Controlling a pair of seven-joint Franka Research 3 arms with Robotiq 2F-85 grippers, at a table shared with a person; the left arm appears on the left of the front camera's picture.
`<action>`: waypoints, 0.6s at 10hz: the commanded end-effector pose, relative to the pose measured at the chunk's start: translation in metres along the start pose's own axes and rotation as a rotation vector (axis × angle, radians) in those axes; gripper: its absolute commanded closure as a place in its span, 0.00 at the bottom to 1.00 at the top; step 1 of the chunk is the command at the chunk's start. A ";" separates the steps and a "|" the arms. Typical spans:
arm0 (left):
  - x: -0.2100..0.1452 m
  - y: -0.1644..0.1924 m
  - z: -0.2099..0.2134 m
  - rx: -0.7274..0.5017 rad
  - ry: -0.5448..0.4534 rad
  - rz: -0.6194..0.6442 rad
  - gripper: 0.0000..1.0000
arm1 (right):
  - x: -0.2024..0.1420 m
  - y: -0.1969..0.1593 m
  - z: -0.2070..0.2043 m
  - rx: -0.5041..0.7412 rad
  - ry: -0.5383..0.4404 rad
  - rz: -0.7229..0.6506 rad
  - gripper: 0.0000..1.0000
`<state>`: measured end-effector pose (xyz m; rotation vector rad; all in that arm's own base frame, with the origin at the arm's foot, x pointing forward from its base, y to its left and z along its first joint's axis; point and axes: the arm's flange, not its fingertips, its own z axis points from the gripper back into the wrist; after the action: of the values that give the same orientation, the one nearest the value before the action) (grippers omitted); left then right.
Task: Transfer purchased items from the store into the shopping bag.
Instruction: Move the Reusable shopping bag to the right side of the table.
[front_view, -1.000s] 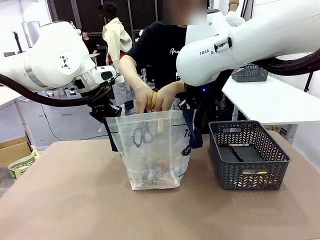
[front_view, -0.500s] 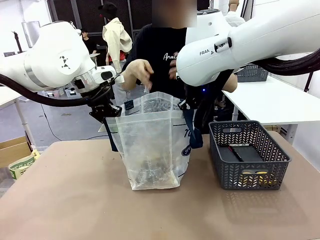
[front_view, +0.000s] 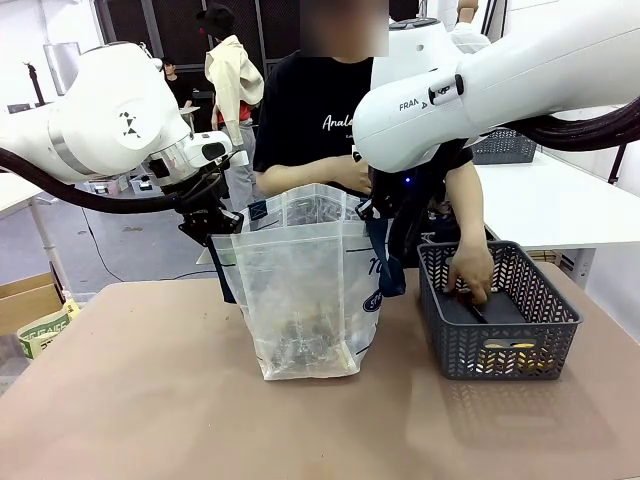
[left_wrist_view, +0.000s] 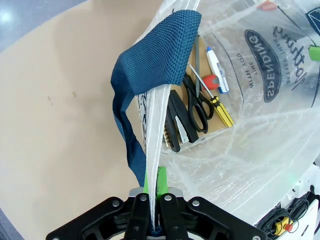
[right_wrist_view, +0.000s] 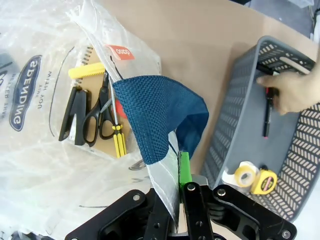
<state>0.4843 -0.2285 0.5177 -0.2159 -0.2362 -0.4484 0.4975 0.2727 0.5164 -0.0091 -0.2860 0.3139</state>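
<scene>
Tabletop (front_view: 130, 400): bag (front_view: 300, 300) was clamped by left end effector (left_wrist_view: 153, 182) and right end effector (right_wrist_view: 177, 172); film judged limp; pen (right_wrist_view: 266, 120) in basket (right_wrist_view: 230, 125) judged light, stiff; mid-barrel grip advised.

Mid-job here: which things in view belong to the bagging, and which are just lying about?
Job: translucent plastic tote bag with navy straps, held by left gripper and right gripper; dark grey lattice basket; black-and-red pen by the person's hand; yellow tape roll; black scissors, bagged.
Lying about: second grey basket on white side table; cardboard box beside the table.
</scene>
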 end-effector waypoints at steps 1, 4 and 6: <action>-0.001 0.003 0.001 0.002 -0.002 0.004 1.00 | 0.000 -0.003 0.000 -0.002 0.000 -0.006 1.00; -0.001 0.003 0.001 0.002 -0.002 0.004 1.00 | 0.000 -0.003 0.000 -0.002 0.000 -0.006 1.00; -0.001 0.003 0.001 0.002 -0.002 0.004 1.00 | 0.000 -0.003 0.000 -0.002 0.000 -0.006 1.00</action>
<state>0.4843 -0.2285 0.5177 -0.2159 -0.2362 -0.4484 0.4975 0.2727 0.5164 -0.0091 -0.2860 0.3139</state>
